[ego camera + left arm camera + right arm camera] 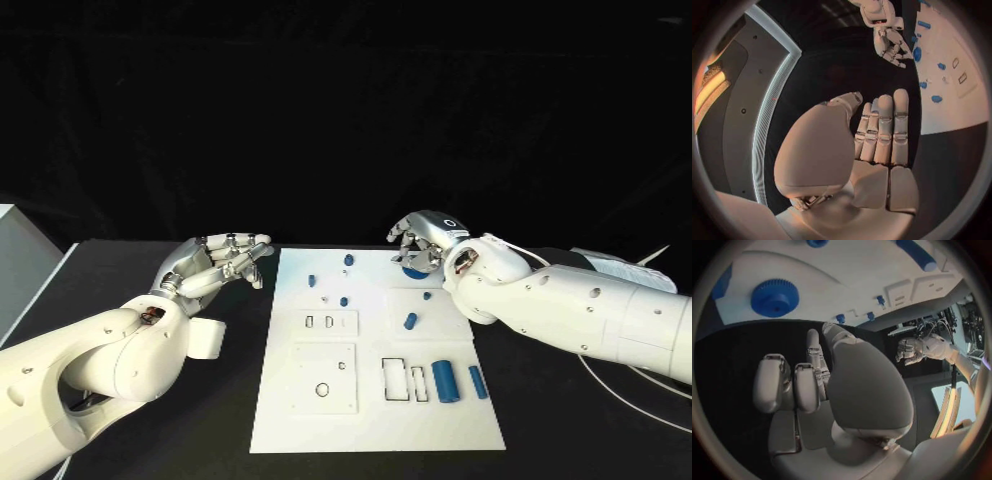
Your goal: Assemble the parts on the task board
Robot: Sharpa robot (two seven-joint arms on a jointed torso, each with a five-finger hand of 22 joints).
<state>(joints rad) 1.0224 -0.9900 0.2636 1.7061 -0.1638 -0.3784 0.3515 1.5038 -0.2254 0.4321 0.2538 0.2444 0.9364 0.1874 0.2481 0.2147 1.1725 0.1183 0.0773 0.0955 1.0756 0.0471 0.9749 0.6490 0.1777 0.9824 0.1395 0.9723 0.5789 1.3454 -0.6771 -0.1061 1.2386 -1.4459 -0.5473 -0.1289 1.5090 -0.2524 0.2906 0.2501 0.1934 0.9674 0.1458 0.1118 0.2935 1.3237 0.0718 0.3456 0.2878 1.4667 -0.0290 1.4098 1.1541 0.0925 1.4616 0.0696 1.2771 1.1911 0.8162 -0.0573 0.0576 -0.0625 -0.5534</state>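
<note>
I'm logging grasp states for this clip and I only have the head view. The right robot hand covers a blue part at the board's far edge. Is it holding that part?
Observer: No. In the right wrist view the right robot hand holds nothing. The blue gear lies on the task board, beyond its fingertips.
Operator: What shape is that part?
Observer: It is a round disc with a toothed rim, lying flat.
Operator: And the left palm? I can't judge it from here.
Observer: In the left wrist view the left robot hand has an empty palm, with its fingers straight and side by side.
</note>
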